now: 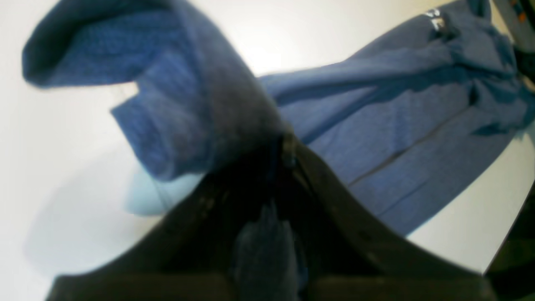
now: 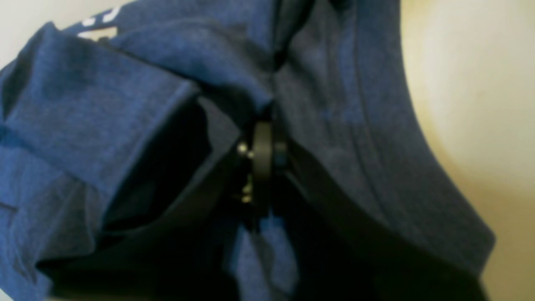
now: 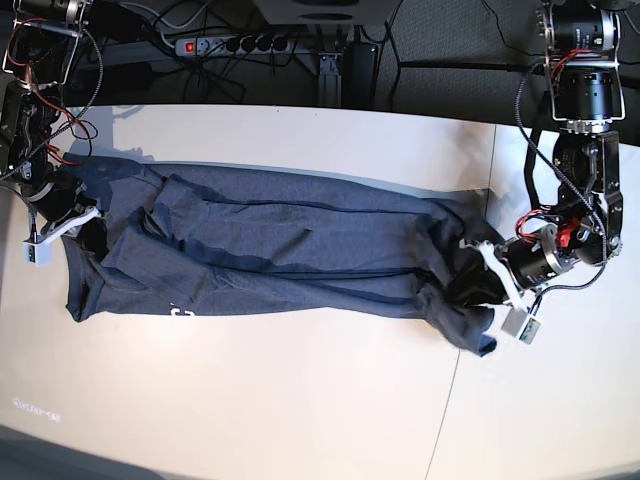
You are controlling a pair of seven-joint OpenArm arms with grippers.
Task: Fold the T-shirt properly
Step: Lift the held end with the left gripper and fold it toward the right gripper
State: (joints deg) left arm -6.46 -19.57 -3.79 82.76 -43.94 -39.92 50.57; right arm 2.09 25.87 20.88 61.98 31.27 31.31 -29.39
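Observation:
The dark blue-grey T-shirt [image 3: 280,250] lies stretched sideways across the white table, wrinkled, with a bit of white lettering [image 3: 178,312] near its front left. My left gripper [image 3: 482,285], on the right in the base view, is shut on the shirt's right end; in the left wrist view its jaws [image 1: 286,146] pinch a fold of the T-shirt [image 1: 397,133]. My right gripper [image 3: 82,228], on the left in the base view, is shut on the shirt's left end; in the right wrist view its jaws [image 2: 263,154] clamp the T-shirt [image 2: 83,117].
The white table [image 3: 300,400] has a seam [image 3: 455,390] running front to back at the right. A power strip and cables [image 3: 240,42] lie behind the table's far edge. Both arm bases stand at the far corners.

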